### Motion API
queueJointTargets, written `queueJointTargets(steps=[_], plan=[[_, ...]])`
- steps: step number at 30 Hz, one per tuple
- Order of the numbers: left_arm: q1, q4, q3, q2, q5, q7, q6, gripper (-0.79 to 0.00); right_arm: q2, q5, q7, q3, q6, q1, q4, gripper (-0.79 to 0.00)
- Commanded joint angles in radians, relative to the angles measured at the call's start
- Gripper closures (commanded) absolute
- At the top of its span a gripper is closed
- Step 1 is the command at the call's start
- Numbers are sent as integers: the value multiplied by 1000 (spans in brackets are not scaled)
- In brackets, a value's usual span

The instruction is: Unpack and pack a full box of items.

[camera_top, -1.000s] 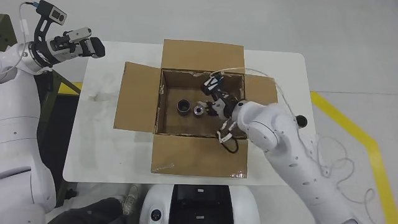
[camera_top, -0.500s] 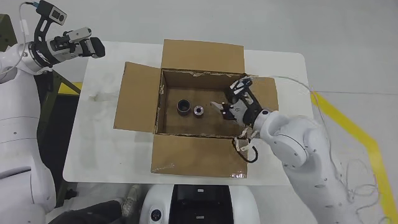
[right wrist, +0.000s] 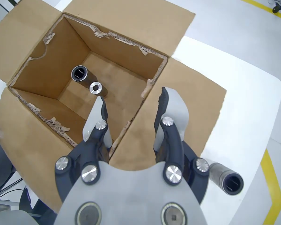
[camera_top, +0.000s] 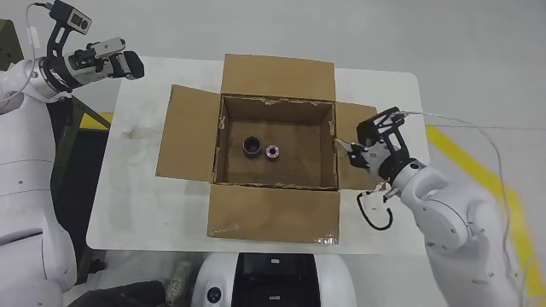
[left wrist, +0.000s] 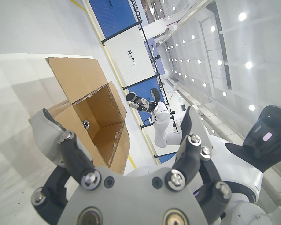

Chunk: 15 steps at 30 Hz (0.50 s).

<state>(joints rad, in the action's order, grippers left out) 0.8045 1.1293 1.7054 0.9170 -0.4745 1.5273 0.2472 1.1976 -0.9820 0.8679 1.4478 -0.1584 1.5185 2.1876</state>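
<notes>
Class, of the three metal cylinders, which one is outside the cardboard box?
The grey cylinder standing on the white table; the black-rimmed cylinder and shiny cylinder stand inside the box.

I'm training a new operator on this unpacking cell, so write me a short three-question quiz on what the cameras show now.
1. How many metal cylinders sit inside the open brown cardboard box?
2. True or false: the right gripper is shut on a cylinder.
3. The grey metal cylinder outside the box stands on: A) the white table, B) a box flap, C) the floor.
Key: 1 two; 2 false; 3 A.
</notes>
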Motion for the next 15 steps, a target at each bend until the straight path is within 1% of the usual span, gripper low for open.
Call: queueJointTargets(steps=[1, 10, 15], plan=[[0, 0, 0, 0, 0, 0, 0, -785, -3, 1, -5, 31, -1, 28, 5, -480], [0, 0, 0, 0, 0, 0, 0, -785, -15, -3, -44, 181, 33, 143, 10, -514], [0, 0, 0, 0, 0, 0, 0, -785, -20, 4, -52, 248, 30, 181, 1, -523]])
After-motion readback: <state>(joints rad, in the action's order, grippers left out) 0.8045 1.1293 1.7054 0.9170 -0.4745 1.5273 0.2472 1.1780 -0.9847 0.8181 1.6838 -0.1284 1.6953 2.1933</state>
